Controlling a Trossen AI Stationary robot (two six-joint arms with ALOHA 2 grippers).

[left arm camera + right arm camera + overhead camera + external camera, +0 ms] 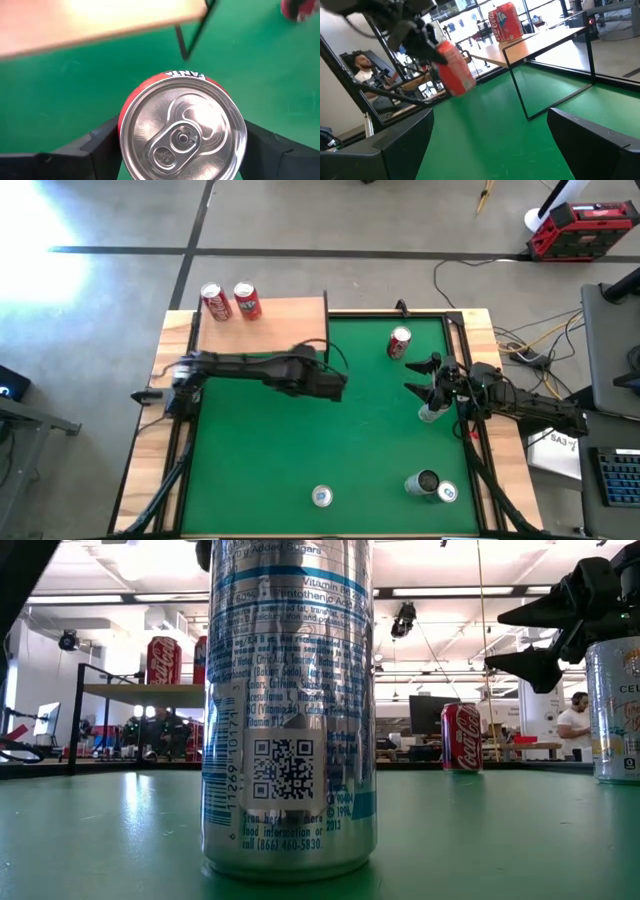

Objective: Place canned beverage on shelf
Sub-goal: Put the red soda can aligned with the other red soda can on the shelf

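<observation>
1. We see the left pincer (182, 165) clenched on a red Fanta can (182, 127), one finger (102, 145) on each side of the can body; can top faces the wrist camera.
2. In the right wrist view that held can (454, 67) is lifted off the green mat (490, 135) and tilted.
3. In the high view the left pincer (335, 385) sits over the mat, just off the shelf's near corner.
4. The shelf (275, 325) stands at the surface's far left; we count two red cans (230, 302) upright on it, near its far edge.
5. The right pincer (425, 380) is released, fingers wide apart, holding nothing, close by a silver can (430, 413) at the mat's right side.
6. Loose on the mat: a red can (399, 343) far right, a silver can (321, 497) upright at the near edge, two cans upright side by side (432, 485) near right.
</observation>
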